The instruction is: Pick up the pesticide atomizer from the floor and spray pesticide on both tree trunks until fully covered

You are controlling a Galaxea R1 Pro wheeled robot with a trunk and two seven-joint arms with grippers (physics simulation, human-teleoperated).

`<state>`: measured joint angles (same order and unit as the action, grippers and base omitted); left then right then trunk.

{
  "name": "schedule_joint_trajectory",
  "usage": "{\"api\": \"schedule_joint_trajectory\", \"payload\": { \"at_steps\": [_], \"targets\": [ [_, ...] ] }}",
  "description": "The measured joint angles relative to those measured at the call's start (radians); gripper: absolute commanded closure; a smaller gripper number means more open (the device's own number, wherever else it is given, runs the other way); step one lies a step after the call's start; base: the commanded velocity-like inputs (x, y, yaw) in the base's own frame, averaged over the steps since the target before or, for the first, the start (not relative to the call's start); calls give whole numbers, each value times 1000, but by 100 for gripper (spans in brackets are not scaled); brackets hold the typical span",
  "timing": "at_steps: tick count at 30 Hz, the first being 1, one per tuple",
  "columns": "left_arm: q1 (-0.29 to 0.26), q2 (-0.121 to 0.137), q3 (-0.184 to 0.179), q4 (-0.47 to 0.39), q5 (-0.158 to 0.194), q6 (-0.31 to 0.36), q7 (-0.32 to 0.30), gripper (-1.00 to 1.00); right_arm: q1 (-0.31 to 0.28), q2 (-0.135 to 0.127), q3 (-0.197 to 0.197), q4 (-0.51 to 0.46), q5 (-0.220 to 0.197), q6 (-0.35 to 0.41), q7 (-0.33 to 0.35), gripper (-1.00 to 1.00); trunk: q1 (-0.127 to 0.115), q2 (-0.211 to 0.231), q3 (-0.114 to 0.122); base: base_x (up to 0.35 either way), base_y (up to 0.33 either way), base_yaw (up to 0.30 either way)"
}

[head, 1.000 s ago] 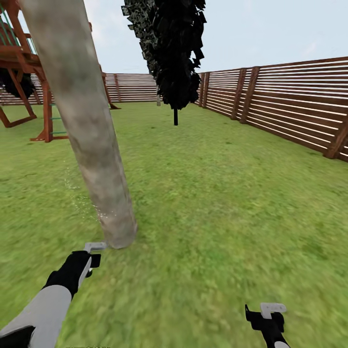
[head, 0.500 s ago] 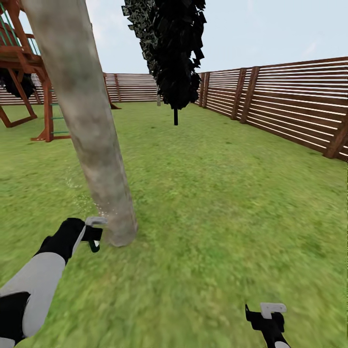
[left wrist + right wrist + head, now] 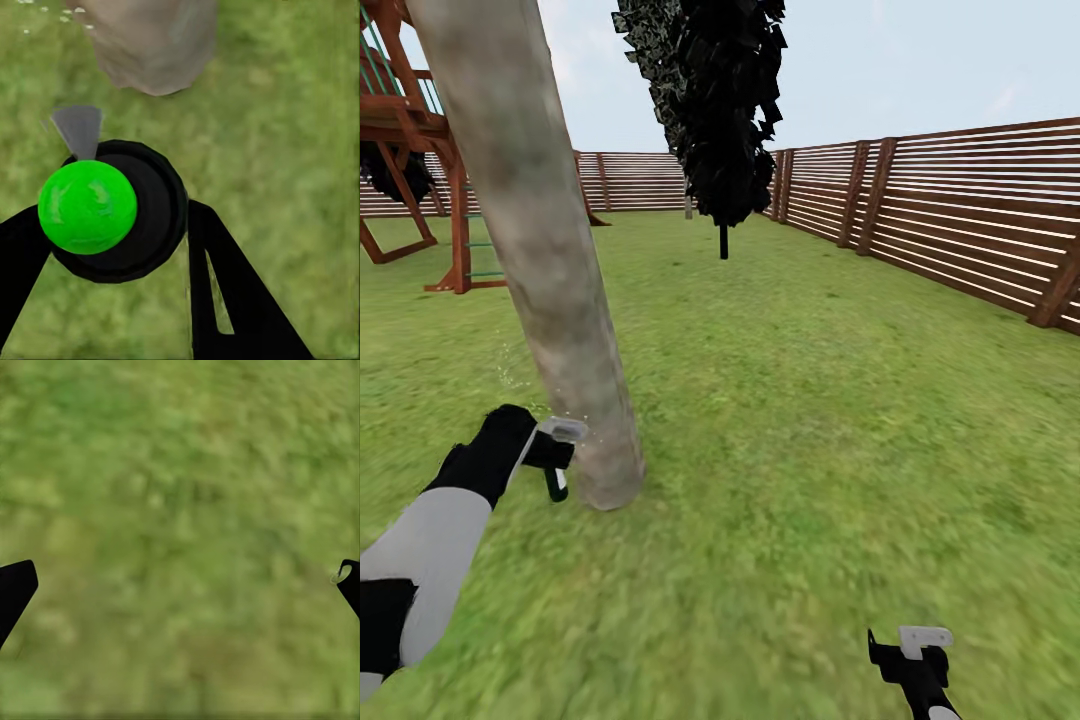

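L pincer (image 3: 557, 452) pinches the pesticide atomizer (image 3: 111, 210), black body w/ green cap, right beside the base of the tree trunk (image 3: 540, 250); faint spray specks by the bark. R pincer (image 3: 913, 645) hangs near-right over the floor (image 3: 810, 420), fingers spread, nothing between. Far: black-leaved tree (image 3: 710, 100), slat fence (image 3: 960, 220) on the right, red wooden play frame (image 3: 420, 150) at left, partly hidden behind the trunk. Trunk's crown cut off above.

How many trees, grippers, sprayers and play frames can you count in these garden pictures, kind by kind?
Trees: 4, a thick trunk, a black-leaved tree, a greyer one just behind it and a dark one behind the play frame
Grippers: 2, left and right
Sprayers: 1
Play frames: 1
Total: 8
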<state>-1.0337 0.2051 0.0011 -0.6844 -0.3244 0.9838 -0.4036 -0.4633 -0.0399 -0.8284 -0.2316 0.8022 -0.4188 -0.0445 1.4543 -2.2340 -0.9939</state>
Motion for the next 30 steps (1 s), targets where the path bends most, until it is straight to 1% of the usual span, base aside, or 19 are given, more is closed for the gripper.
{"api": "schedule_joint_trajectory", "payload": {
  "at_steps": [1, 2, 4, 5, 6, 8, 9, 10, 12, 14, 16, 17, 18, 19, 22, 24, 27, 30],
  "targets": [
    [-12, -6, -9, -17, 1, 9, -3, 100, 0, 0, 0, 0, 0, 0, 0, -100, 0, 0, 0, 0, 0, 0],
    [-27, -5, -12, -24, -8, 11, -5, 100, 0, 0, 0, 0, 0, 0, 0, -100, 0, 0, 0, 0, 0, 0],
    [-57, 1, -12, -28, -8, 14, -6, 100, 0, 0, 0, 0, 0, 0, 0, -100, 0, 0, 0, 0, 0, 0],
    [-72, 18, -11, -26, -15, 14, -6, 100, 0, 0, 0, 0, 0, 0, 0, -100, 0, 0, 0, 0, 0, 0],
    [-77, 47, -11, -22, -19, 14, -6, 100, 0, 0, 0, 0, 0, 0, 0, -100, 0, 0, 0, 0, 0, 0],
    [-83, 86, -10, -20, -14, 15, -7, 100, 0, 0, 0, 0, 0, 0, 0, -100, 0, 0, 0, 0, 0, 0],
    [-83, 98, -11, -18, -12, 15, -8, 100, 0, 0, 0, 0, 0, 0, 0, -100, 0, 0, 0, 0, 0, 0],
    [-82, 103, -15, -17, -4, 17, -30, 100, 0, 0, 0, 0, 0, 0, 0, -100, 0, 0, 0, 0, 0, 0],
    [-81, 99, -18, -16, -3, 18, -75, 100, 0, 0, 0, 0, 0, 0, 0, -100, 0, 0, 0, 0, 0, 0],
    [-83, 87, -18, -16, -3, 18, -90, 100, 0, 0, 0, 0, 0, 0, 0, -100, 0, 0, 0, 0, 0, 0],
    [-84, 49, -18, -23, 3, 25, -94, 100, 0, 0, 0, 0, 0, 0, 0, -100, 0, 0, 0, 0, 0, 0],
    [-86, 37, -18, -26, -2, 25, -95, 100, 0, 0, 0, 0, 0, 0, 0, -100, 0, 0, 0, 0, 0, 0],
    [-89, 31, -18, -27, -6, 26, -95, 100, 0, 0, 0, 0, 0, 0, 0, -100, 0, 0, 0, 0, 0, 0],
    [-93, 30, -18, -27, -10, 25, -95, 100, 0, 0, 0, 0, 0, 0, 0, -100, 0, 0, 0, 0, 0, 0],
    [-96, 48, -19, -26, -18, 23, -95, 100, 0, 0, 0, -1, -1, 0, 0, -100, 0, 0, 0, 0, 0, 46],
    [-95, 57, -20, -22, -14, 24, -95, 100, 0, 0, 1, -2, -2, 0, 0, -100, 0, 0, 0, 0, 0, 244],
    [-94, 58, -20, -25, -16, 24, -95, 100, 0, 0, 1, -2, -2, 0, 0, -100, 0, 0, 0, 28, -97, 207],
    [-90, 55, -21, -28, -14, 24, -95, 100, 0, 0, 0, -2, -1, 0, 0, -100, 0, 0, 0, 55, -247, 30]
  ]
}}
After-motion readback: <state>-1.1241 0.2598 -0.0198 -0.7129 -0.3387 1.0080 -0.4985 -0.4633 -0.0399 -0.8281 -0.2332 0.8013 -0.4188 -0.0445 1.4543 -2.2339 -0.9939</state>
